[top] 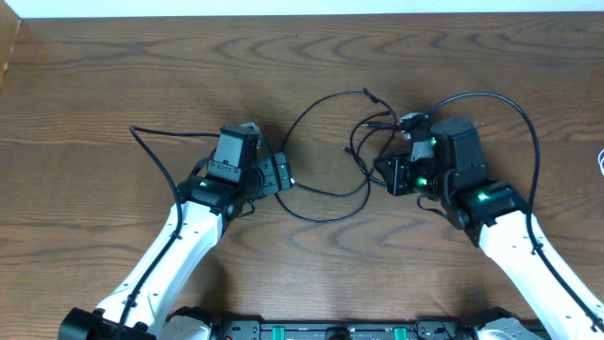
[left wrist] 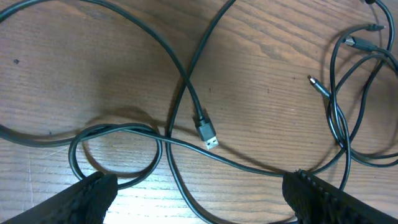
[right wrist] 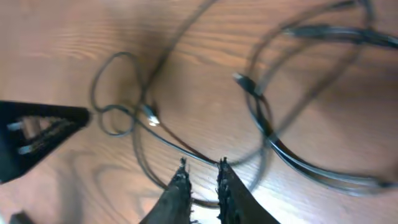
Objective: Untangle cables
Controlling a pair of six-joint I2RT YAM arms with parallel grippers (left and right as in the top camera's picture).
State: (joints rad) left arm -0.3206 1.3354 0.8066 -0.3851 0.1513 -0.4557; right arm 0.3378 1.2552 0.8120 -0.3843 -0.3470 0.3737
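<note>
Several thin black cables [top: 326, 142] lie in crossing loops on the wooden table between my two grippers. In the left wrist view the loops [left wrist: 186, 81] cross above a silver USB plug [left wrist: 209, 135], and small plug ends [left wrist: 318, 87] lie at the right. My left gripper [top: 283, 176] is wide open [left wrist: 199, 193], low over a cable strand, holding nothing. My right gripper [top: 385, 176] sits at the tangle's right side. Its fingers [right wrist: 201, 174] stand a narrow gap apart above a cable on the table; this view is blurred. A bit of white cord [top: 600, 161] shows at the right edge.
The wooden table [top: 142, 66] stretches bare to the far side and the left. Thicker black arm cables [top: 528, 132] arc over the right arm, and another [top: 156, 156] trails from the left arm. The left arm shows in the right wrist view [right wrist: 34, 137].
</note>
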